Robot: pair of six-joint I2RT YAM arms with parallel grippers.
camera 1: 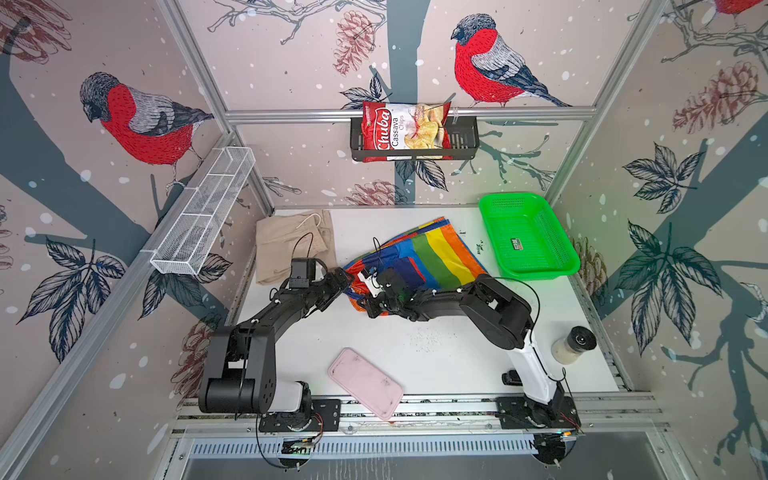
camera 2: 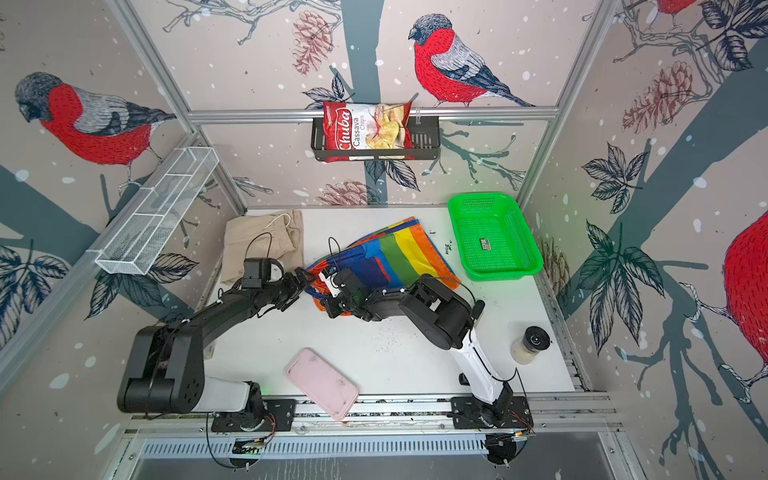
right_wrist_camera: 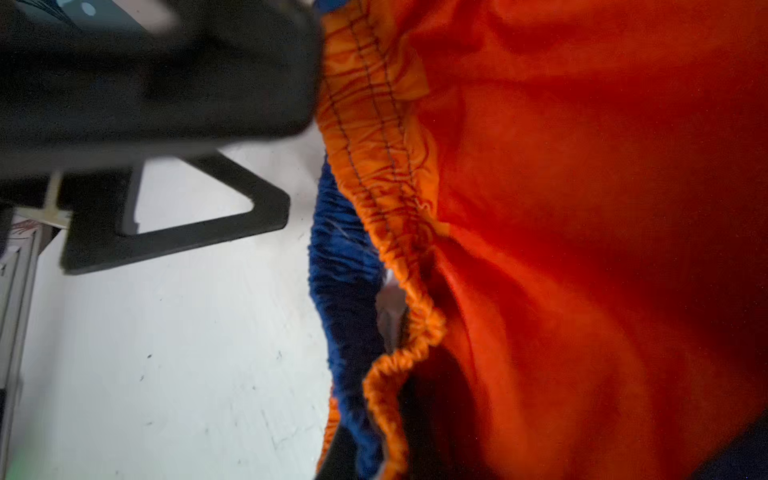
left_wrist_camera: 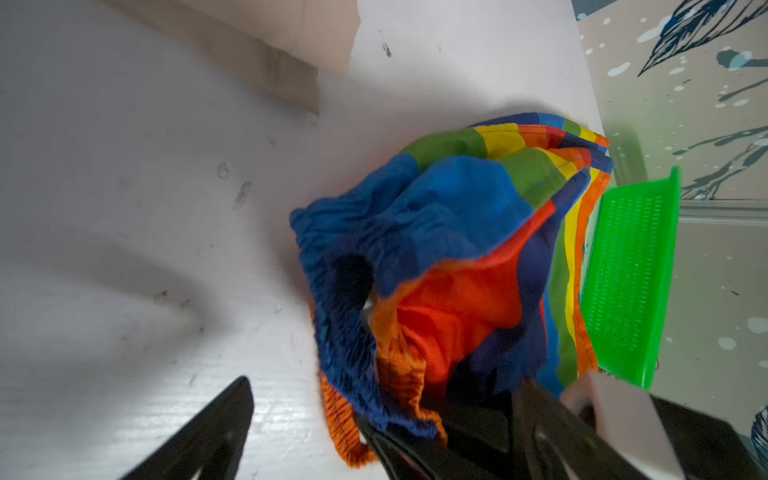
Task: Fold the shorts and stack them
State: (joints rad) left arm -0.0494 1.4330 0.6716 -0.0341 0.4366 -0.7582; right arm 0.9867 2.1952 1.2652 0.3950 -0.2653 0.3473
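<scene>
right pincer (camera 1: 362, 291) clamped on striped shorts (camera 1: 432, 257) waistband, left pincer (camera 1: 343, 279) gaping just beside it, beige shorts (camera 1: 291, 245) beyond; one-sided pinch may slip, bunching the shiny cloth

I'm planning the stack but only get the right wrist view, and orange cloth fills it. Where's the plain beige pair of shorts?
Observer: The plain beige cloth shorts lie flat at the white table's far left corner, apart from the shiny rainbow-striped shorts.
Operator: Anything beside the striped pair I should avoid?
Observer: Yes, a green plastic mesh basket sits at the far right corner, close to their edge.
</scene>
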